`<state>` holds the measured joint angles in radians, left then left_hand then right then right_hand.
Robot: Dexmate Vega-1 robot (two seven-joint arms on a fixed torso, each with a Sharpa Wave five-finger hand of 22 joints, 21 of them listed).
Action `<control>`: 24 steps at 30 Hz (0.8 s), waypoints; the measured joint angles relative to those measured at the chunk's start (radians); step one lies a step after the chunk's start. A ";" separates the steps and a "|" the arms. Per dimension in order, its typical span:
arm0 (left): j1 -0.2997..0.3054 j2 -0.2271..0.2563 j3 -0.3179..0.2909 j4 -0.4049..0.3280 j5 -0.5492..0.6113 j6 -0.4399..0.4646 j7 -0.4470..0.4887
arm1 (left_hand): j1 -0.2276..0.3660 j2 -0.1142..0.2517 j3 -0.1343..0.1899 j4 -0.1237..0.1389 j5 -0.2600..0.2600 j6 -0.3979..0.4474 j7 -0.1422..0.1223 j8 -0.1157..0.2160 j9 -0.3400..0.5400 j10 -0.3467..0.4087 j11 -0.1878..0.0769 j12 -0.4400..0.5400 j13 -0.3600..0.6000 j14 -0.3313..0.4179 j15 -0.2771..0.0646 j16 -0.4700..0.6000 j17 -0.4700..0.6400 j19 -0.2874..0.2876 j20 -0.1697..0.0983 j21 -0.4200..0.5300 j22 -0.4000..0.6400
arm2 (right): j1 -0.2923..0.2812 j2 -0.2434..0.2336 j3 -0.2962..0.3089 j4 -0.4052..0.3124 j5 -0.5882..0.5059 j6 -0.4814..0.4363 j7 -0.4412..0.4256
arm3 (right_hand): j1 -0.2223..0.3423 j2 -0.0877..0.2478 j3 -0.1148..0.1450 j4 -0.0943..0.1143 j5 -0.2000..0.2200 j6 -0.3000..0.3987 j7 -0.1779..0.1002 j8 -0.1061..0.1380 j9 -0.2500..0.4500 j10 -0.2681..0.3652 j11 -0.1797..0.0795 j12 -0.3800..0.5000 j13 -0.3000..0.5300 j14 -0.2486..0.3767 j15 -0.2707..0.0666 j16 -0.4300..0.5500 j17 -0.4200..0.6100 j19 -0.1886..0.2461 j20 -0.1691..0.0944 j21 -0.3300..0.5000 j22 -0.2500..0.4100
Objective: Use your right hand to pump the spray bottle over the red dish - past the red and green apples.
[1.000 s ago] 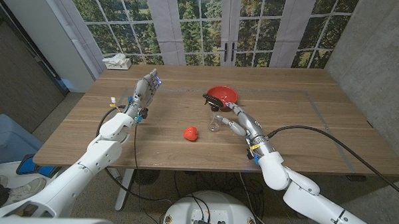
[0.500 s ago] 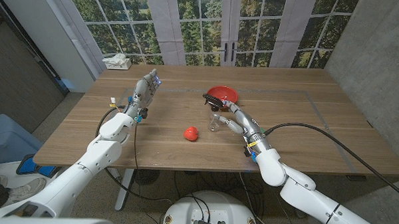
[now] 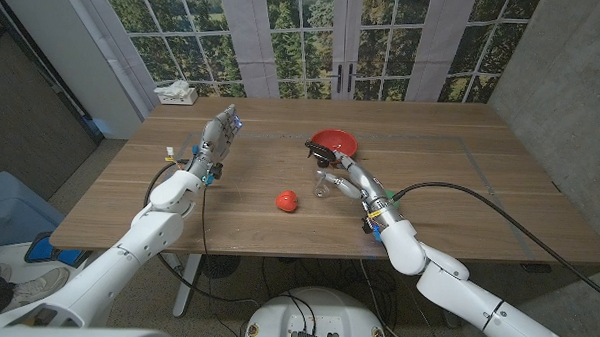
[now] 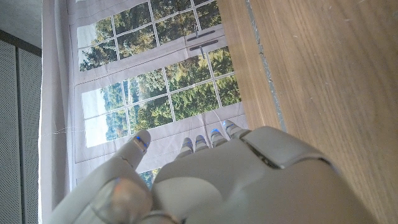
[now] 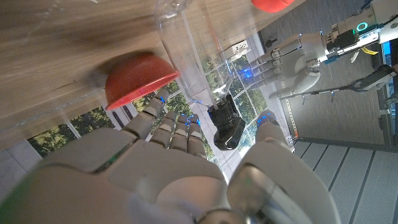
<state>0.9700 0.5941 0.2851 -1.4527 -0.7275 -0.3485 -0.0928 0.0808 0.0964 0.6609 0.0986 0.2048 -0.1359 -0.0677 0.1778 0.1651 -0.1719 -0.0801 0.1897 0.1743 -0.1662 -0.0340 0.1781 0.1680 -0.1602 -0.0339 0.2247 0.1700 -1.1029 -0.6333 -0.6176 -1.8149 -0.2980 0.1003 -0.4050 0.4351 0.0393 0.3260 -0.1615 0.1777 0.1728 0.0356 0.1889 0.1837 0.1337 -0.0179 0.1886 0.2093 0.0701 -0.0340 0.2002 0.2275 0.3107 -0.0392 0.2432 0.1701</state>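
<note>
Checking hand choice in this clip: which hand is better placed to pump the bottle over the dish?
Right. The right hand is already close to the clear bottle beside the red dish, fingers open. The left hand stands far across the table, holding nothing.

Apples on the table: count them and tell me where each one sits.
2. A red apple lies on the table, near the front edge, left of the spray bottle in the head view. A green apple is partly visible behind the right wrist.
</note>
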 measured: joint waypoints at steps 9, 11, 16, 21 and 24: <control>0.005 0.003 -0.002 -0.007 0.000 0.002 0.003 | 0.000 0.000 -0.001 -0.001 0.000 0.000 0.000 0.000 0.000 0.000 0.000 0.000 0.000 0.000 0.000 0.000 0.000 0.005 -0.005 0.000 0.000 | 0.030 0.022 -0.010 0.046 0.028 0.036 0.014 | 0.011 -0.011 0.000 0.000 0.000 0.000 0.000 0.000 0.000 0.000 0.000 0.000 0.000 0.005 0.006 0.000 -0.005 0.007 0.007 0.000 0.000; 0.005 0.004 -0.002 -0.008 0.000 0.003 0.004 | 0.000 0.000 -0.001 -0.001 0.000 0.000 0.000 0.000 0.000 0.000 0.000 0.000 0.000 0.000 0.000 0.000 0.000 0.005 -0.005 0.000 0.000 | 0.038 0.028 -0.013 0.058 0.034 0.043 0.017 | 0.011 -0.011 -0.003 -0.003 0.000 0.000 0.000 0.000 0.000 0.000 0.000 0.003 0.000 0.005 0.006 0.000 -0.005 0.007 0.007 0.000 0.000; 0.005 0.005 -0.002 -0.008 0.000 0.004 0.004 | 0.000 0.000 0.002 -0.004 0.000 0.000 0.000 0.000 0.000 0.000 0.000 0.000 0.000 0.000 0.000 0.000 0.000 0.005 -0.005 0.000 0.000 | 0.054 0.041 -0.018 0.083 0.050 0.062 0.025 | 0.011 -0.011 -0.003 -0.003 0.000 -0.003 -0.008 0.000 0.000 0.000 0.000 0.004 0.000 0.011 0.011 0.008 -0.005 0.007 0.015 -0.007 0.000; 0.003 0.006 -0.002 -0.008 0.000 0.006 0.002 | 0.000 0.000 0.002 -0.004 0.000 0.000 0.000 0.000 0.000 0.000 0.000 0.000 0.000 0.000 0.000 0.000 0.000 0.005 -0.005 -0.007 0.000 | 0.067 0.055 -0.023 0.107 0.062 0.077 0.027 | 0.011 -0.011 -0.003 -0.003 0.000 -0.002 -0.009 0.004 0.005 -0.004 -0.004 0.004 0.000 0.011 0.011 0.008 -0.005 0.003 0.032 -0.007 0.004; 0.002 0.006 -0.002 -0.008 0.000 0.007 0.002 | 0.000 0.000 0.002 -0.004 0.000 0.000 0.000 0.000 0.000 0.000 0.000 0.000 0.000 0.000 0.000 0.000 0.000 0.005 -0.005 -0.007 0.000 | 0.073 0.061 -0.026 0.118 0.067 0.087 0.028 | 0.011 -0.011 -0.003 -0.003 0.000 -0.002 -0.009 0.004 0.005 -0.006 -0.006 0.004 0.000 0.015 0.015 0.008 -0.002 0.010 0.040 -0.007 0.005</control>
<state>0.9715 0.5997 0.2834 -1.4609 -0.7272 -0.3415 -0.0909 0.0808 0.0964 0.6628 0.0943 0.2048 -0.1358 -0.0678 0.1778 0.1651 -0.1719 -0.0802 0.1897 0.1743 -0.1662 -0.0340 0.1781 0.1680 -0.1548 -0.0393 0.2181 0.1700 -1.0295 -0.5719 -0.6431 -1.6967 -0.2307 0.1873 -0.3774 0.4465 0.0279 0.3229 -0.1641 0.1777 0.1711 0.0263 0.1933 0.1887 0.1282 -0.0235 0.1925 0.2094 0.0848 -0.0191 0.2080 0.2258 0.3211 0.0005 0.2361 0.1749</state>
